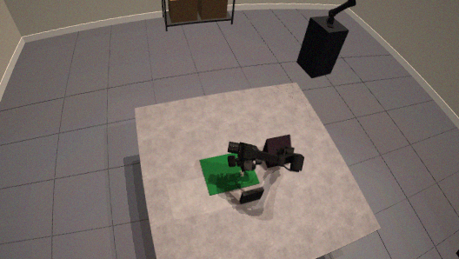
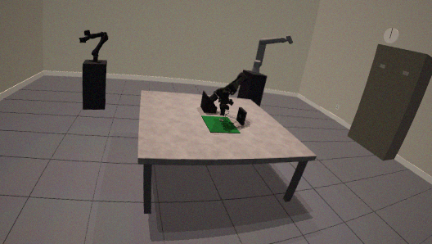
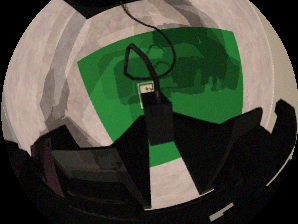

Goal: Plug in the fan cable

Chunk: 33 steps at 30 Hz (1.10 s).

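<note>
The green board (image 1: 209, 164) (image 2: 210, 123) (image 3: 200, 107) lies flat on the table. My gripper (image 1: 242, 169) (image 2: 222, 113) (image 3: 154, 117) is shut on the black plug, low over the board. In the wrist view the plug (image 3: 160, 120) stands between the fingertips, with its cable (image 3: 150, 68) looping off its far end. The pale fan header (image 3: 144, 88) shows just beyond the plug and slightly left, its near part hidden by the plug. Whether plug and header touch I cannot tell. The dark fan (image 1: 251, 195) (image 2: 241, 116) (image 3: 90, 6) stands beside the board, and the cable runs to it.
A dark upright panel (image 1: 278, 144) (image 2: 207, 103) (image 3: 48, 167) stands on the table (image 1: 174, 126) (image 2: 172, 139) near the arm, on the other side of the board from the fan. Other arms on black pedestals (image 1: 322, 45) (image 2: 94, 83) and a cabinet (image 2: 386, 102) stand away from the table.
</note>
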{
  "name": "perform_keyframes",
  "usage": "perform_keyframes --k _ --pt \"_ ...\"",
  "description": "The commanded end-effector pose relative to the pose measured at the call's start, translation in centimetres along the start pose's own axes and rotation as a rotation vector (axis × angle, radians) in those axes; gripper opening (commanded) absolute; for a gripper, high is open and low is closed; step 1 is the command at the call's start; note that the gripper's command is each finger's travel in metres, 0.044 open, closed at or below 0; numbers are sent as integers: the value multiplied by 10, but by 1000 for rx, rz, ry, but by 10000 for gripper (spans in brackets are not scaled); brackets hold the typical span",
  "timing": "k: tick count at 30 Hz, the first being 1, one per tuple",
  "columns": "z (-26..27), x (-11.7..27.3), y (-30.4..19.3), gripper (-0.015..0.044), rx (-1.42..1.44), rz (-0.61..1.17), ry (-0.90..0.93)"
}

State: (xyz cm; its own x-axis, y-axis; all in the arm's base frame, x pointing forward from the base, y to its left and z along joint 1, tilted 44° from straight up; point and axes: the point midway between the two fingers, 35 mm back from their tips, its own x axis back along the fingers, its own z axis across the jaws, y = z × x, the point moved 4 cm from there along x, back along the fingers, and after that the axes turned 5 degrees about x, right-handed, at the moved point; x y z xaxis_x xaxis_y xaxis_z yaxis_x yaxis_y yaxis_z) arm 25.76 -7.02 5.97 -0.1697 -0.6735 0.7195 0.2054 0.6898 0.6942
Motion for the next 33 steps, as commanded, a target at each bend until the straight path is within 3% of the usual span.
perform_keyframes --k 1,5,33 --pt "0 -3 -1 0 3 1 3" --pt "1 -23 -1 0 4 0 3" --pt "-1 -23 1 0 -6 0 3"
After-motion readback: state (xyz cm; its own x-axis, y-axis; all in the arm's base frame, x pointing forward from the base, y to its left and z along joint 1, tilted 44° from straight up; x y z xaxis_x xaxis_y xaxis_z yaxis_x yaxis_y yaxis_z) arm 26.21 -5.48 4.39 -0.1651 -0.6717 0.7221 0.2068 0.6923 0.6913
